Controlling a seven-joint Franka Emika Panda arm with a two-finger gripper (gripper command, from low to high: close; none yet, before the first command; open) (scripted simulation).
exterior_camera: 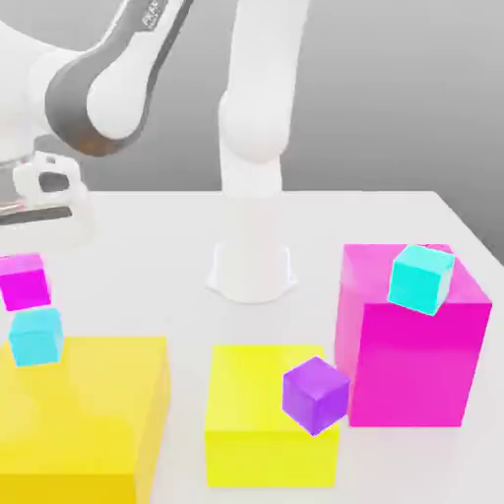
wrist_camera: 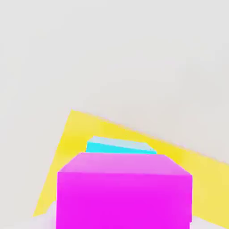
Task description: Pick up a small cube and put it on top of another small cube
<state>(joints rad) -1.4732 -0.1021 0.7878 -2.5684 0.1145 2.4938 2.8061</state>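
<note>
The small magenta cube sits directly above the small cyan cube at the exterior view's left edge of the white worktop; the two touch, the magenta one shifted slightly toward that edge. The cyan cube rests on the far edge of a large yellow block, near its corner. In the hand view the magenta cube looms close, a flat matte face with crisp edges, and a thin strip of the cyan cube shows just past it, with the yellow block spreading beneath as a slanted wedge.

The arm's hand, white with a dark band, hangs above the stacked pair at that same edge. Whether its fingers grip the magenta cube or stand apart from it I cannot tell.

All the pieces are plain, smooth, sharp-cornered solids with no texture. A second yellow block stands near the worktop's front edge, with a small purple cube tilted against its corner. Beside it is a tall magenta block, carrying a larger-looking cyan cube tipped on its top face. The arm's round white base stands mid-worktop.
</note>
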